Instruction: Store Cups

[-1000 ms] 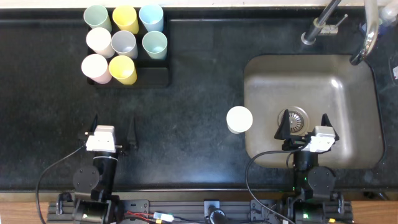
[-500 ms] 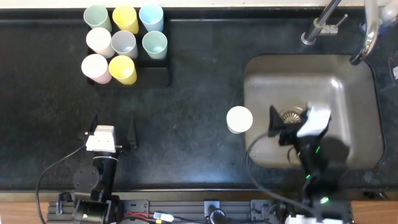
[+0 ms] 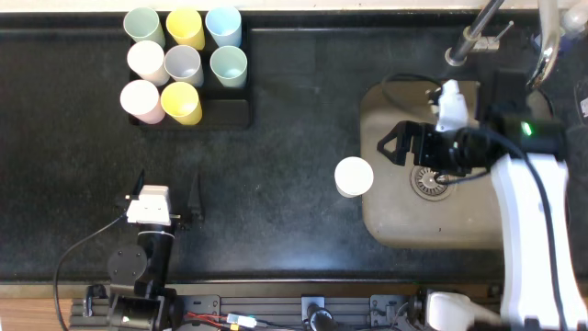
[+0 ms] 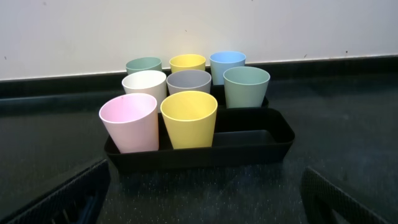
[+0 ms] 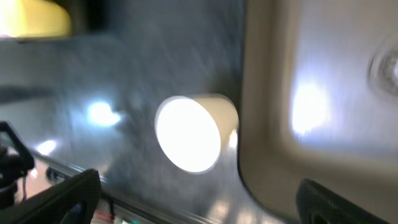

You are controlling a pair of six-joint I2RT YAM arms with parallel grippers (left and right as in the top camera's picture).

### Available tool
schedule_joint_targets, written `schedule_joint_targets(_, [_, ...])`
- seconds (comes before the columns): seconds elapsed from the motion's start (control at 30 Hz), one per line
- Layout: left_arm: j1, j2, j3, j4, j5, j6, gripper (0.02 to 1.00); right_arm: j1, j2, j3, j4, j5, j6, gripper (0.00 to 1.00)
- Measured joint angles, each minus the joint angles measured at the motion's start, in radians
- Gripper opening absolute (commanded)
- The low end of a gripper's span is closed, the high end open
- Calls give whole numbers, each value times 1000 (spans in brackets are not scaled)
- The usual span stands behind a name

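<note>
Most of the storing looks done. Eight cups (image 3: 183,64) stand upright in the black tray (image 3: 230,115) at the far left of the counter (image 3: 276,211), filling all but one place. The tray's near right compartment (image 4: 249,138) is open and empty.

One white cup (image 3: 354,176) is left out. It stands on the counter well to the right of the tray, just beside the left rim of the sink (image 3: 459,230).

The right end effector (image 3: 386,147) is over the sink's left part, near that cup and apart from it, with its jaws spread wide and holding nothing. The left end effector (image 3: 167,188) sits near its base, jaws wide and empty, facing the tray.

What seems to be left is gripping the white cup, carrying it across and setting it in the free compartment.
</note>
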Motion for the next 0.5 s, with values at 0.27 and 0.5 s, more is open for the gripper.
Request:
schedule_joint_targets(0.27, [0,0,0,0,0,0,1000,119,190,0,-37,100,9,996])
schedule_joint_targets(0.5, [0,0,0,0,0,-3,1000,203,277,0,-28,198,41,943])
